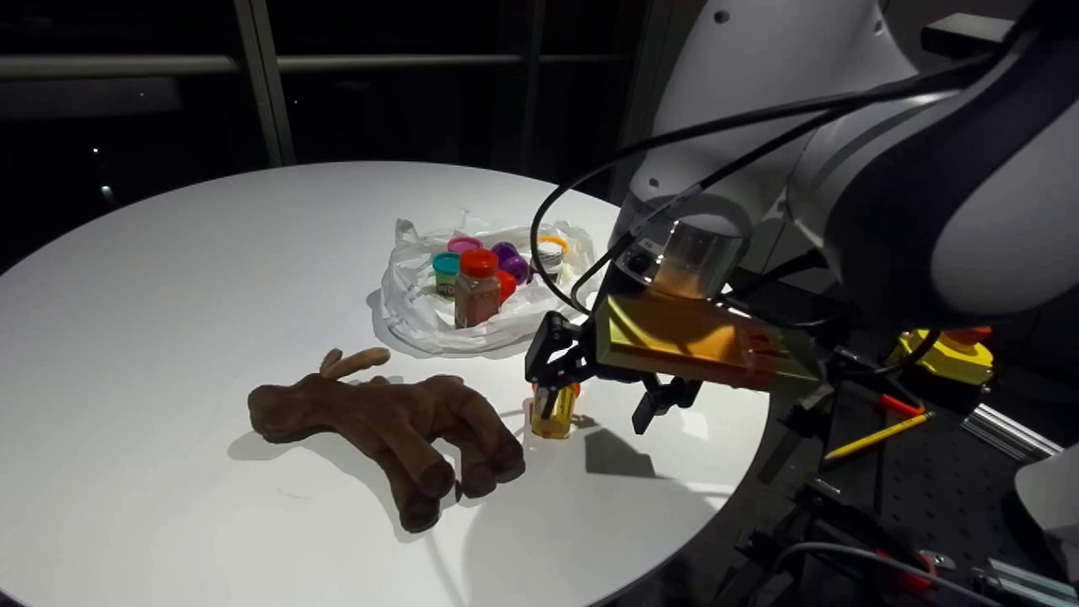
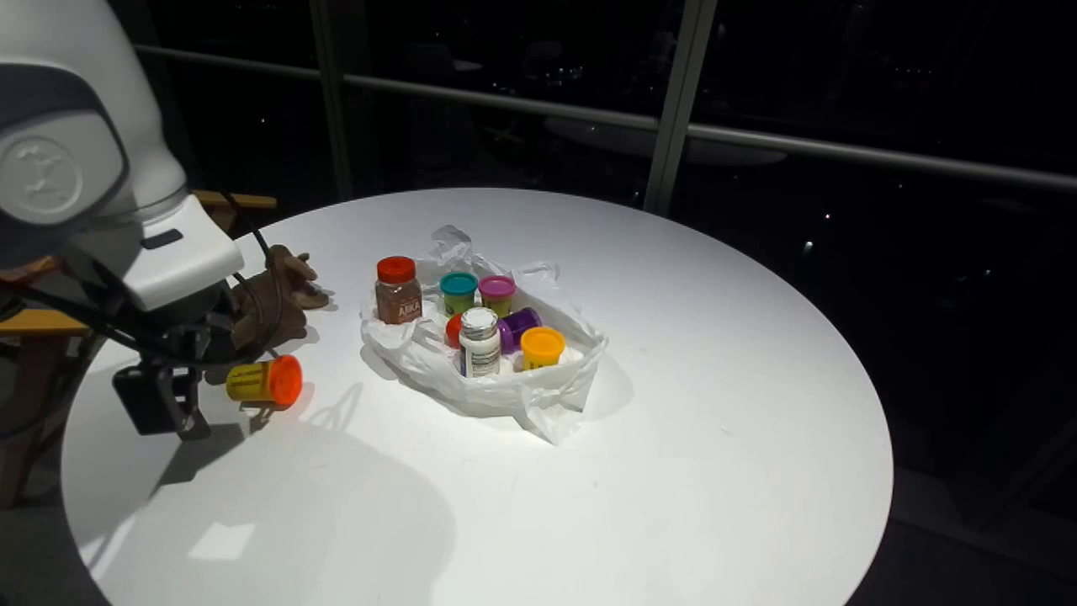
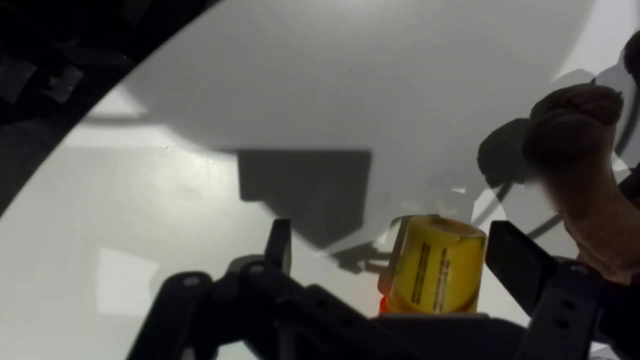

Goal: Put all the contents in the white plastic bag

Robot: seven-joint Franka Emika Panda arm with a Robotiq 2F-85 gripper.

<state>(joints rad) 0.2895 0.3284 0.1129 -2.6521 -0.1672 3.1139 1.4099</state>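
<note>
The white plastic bag lies spread on the table. Several of the contents rest on it: a red-capped spice jar, a teal-lidded tub, a pink-lidded tub, a purple tub, a white bottle and an orange-lidded tub. Off the bag lie the brown plush toy and a yellow tub with an orange lid, tipped on its side. My gripper is open above that yellow tub, which shows between the fingers in the wrist view, closer to the right one. Nothing is gripped.
Plush legs reach close to the gripper's right side in the wrist view. The round white table ends near the arm. Beyond its edge a dark bench holds a yellow pencil and a yellow box.
</note>
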